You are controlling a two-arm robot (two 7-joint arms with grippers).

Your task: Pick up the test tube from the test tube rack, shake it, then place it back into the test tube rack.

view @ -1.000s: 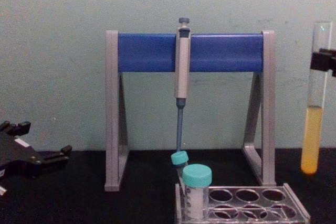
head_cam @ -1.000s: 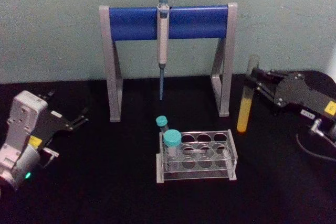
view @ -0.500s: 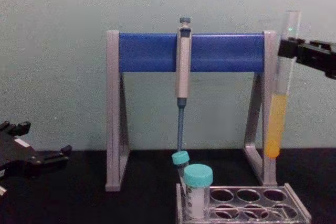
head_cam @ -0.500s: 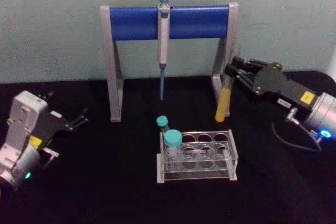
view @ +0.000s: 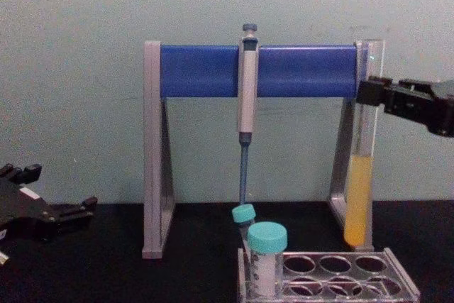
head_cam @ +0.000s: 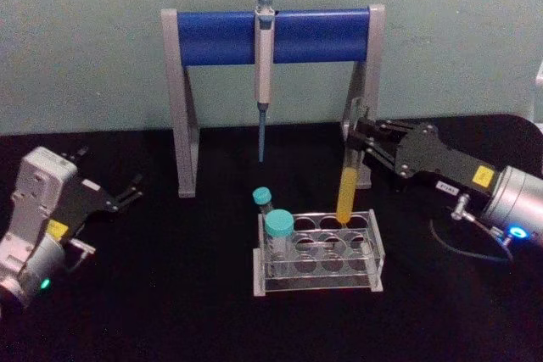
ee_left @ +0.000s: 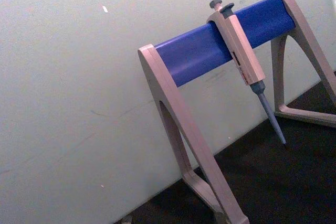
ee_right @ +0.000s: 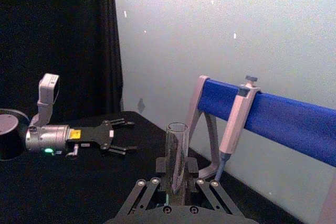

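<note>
Half a second ago the right gripper [head_cam: 358, 136] held the test tube [head_cam: 346, 182] farther back and to the right, beside the right leg of the pipette stand [head_cam: 221, 37]. It has since come forward and to the left. The tube now hangs nearly upright with its round bottom just above the back row of the test tube rack [head_cam: 378, 253], toward the rack's right end. I cannot tell which hole lies beneath it. The chest view shows a small gap between the tube's bottom and the rack's top plate. The fingers are clamped on the bare upper part of the glass, above the yellow-orange liquid.

The left gripper [head_cam: 129, 191] has not moved. It rests at the left of the table with its fingers spread apart.

Two teal-capped tubes [head_cam: 278, 228] stand at the rack's left end, and a pipette [head_cam: 264, 57] hangs from the stand's blue bar.

The table [head_cam: 170, 311] is covered in black. A pale green wall [head_cam: 85, 40] rises behind it, and the right wrist view shows a black curtain [ee_right: 52, 40] on the far side.
</note>
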